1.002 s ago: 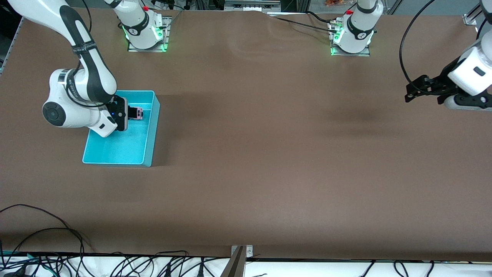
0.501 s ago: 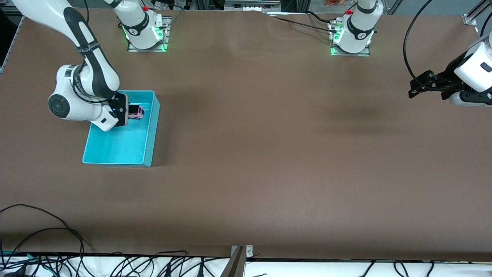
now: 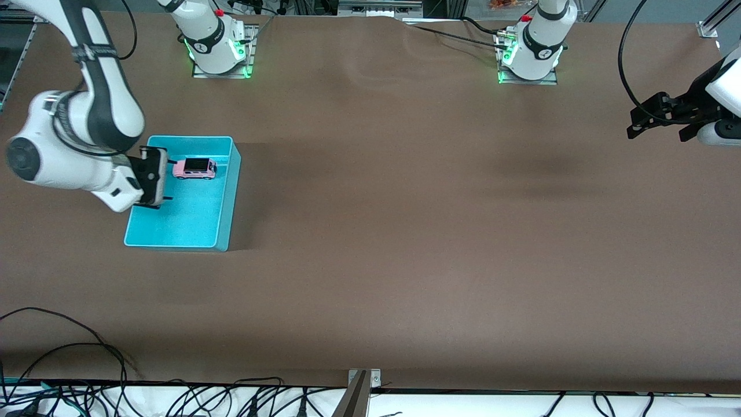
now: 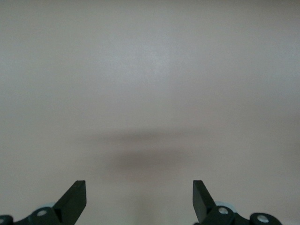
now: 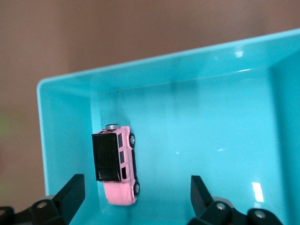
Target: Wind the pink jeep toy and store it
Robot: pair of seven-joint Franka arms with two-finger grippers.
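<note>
The pink jeep toy [image 3: 195, 168] has a light pink body and a black roof. It stands on its wheels inside the turquoise bin [image 3: 228, 197], in the part of the bin farther from the front camera. My right gripper [image 3: 169, 180] hangs open over the bin beside the jeep and does not touch it. In the right wrist view the pink jeep toy [image 5: 116, 164] lies on the bin floor [image 5: 211, 131], just ahead of the right gripper [image 5: 135, 183] and free of both fingers. My left gripper [image 3: 635, 123] waits open and empty above the left arm's end of the table.
Brown table surface [image 3: 393, 220] spreads between the bin and the left arm. Both arm bases [image 3: 217, 43] [image 3: 529, 49] stand along the table edge farthest from the front camera. Cables [image 3: 69, 347] trail along the edge nearest that camera. The left wrist view shows only bare table [image 4: 150, 93].
My right gripper opened and let go of the jeep, then drew back from it toward the right arm's end of the table. The jeep stays in the bin. The left gripper drifted slightly outward.
</note>
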